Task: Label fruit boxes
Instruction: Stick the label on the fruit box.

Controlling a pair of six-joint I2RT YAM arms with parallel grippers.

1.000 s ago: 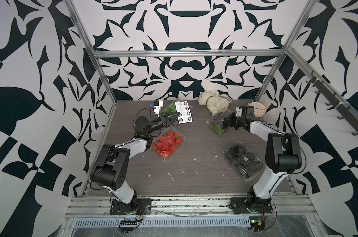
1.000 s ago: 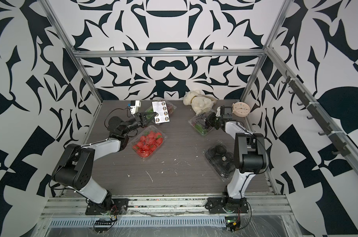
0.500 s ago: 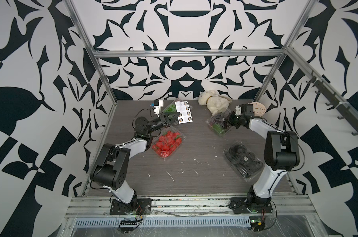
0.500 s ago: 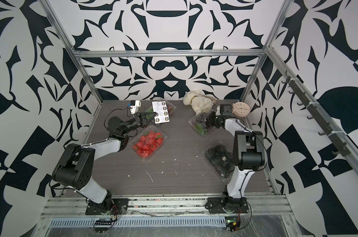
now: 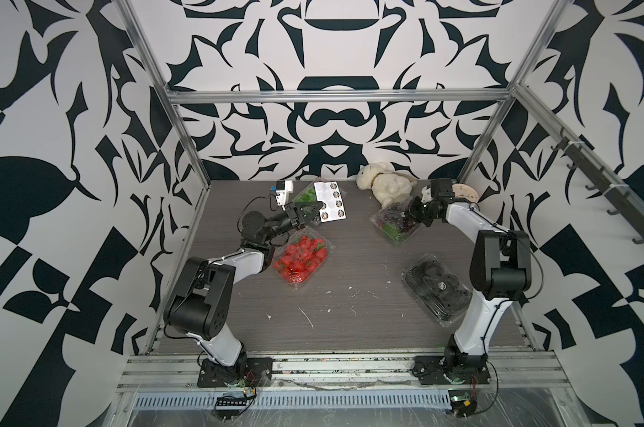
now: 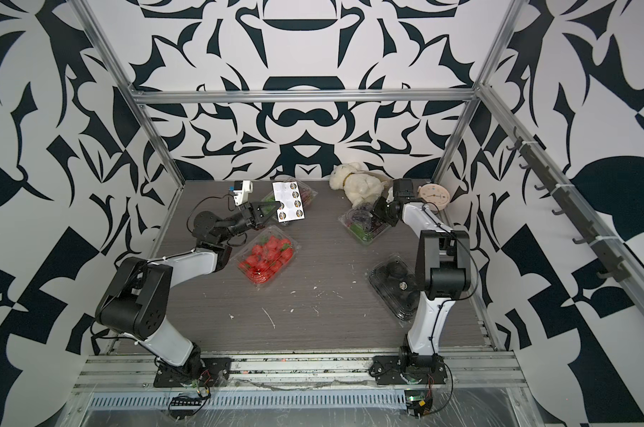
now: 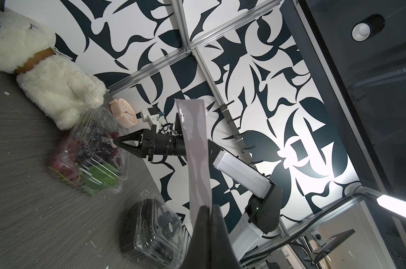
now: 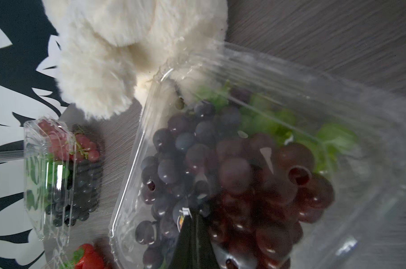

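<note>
Gripping, left: the left gripper [image 5: 314,213] is clamped fully closed on 1 edge of the white sticker sheet [image 5: 330,201], holding it tilted in the air over the back of the table [image 5: 350,295].
Gripping, right: the right gripper [image 7: 115,142] is pinched closed, with a small round label [image 7: 112,142] caught at its tips.
Right tips: right at the clear lid of the right grape box [image 5: 394,227]; I cannot tell whether they press on it.
Right grape box: far right part of the table, just beside the plush toy [image 5: 385,185], with dark and red grapes and green leaves inside.
Back grape box [image 5: 305,194]: back of the table, just left of centre, partly hidden behind the sheet in both top views.
Strawberry box [image 5: 302,257]: left of centre, just beside the left arm, lid shut.
Avocado box [image 5: 435,288]: near right, beside the right arm, with 1 round sticker [image 5: 441,285] on its lid.
Clock [image 5: 464,192]: back right corner, behind the right arm's wrist.
</note>
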